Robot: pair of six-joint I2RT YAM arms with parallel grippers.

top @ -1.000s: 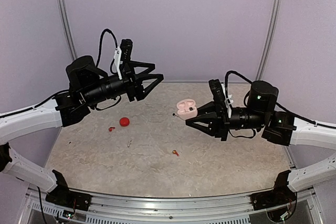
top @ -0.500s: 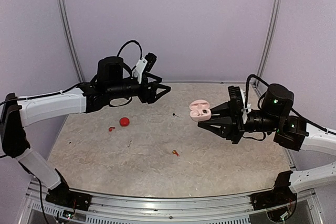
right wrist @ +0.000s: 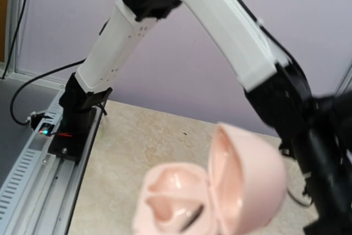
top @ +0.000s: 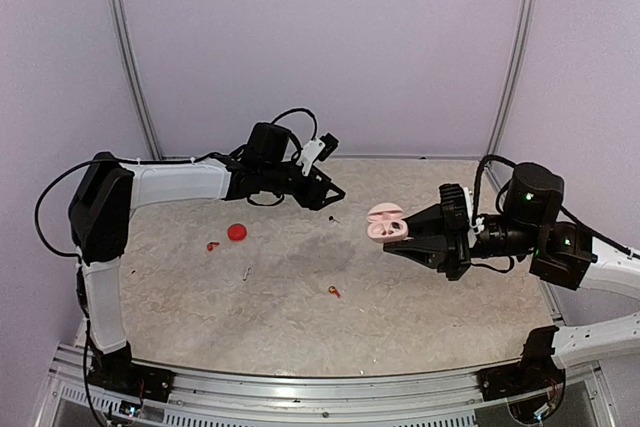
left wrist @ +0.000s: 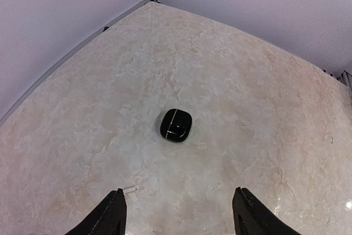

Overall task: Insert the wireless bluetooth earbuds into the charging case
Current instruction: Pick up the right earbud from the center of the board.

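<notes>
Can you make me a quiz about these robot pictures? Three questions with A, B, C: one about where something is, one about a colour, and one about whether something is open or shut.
1. Where is the pink case?
A. in a drawer
B. in the right end effector
C. on the floor

2. What colour is the small case lying on the table ahead of the left end effector?
A. black
B. green
C. yellow

3. The pink case's lid is:
A. shut
B. missing
C. open

Answers:
1 B: the top view shows the right end effector clamped on it.
2 A: the left wrist view shows it black against the pale table.
3 C: the right wrist view shows the lid swung up and the hollows inside.
</notes>
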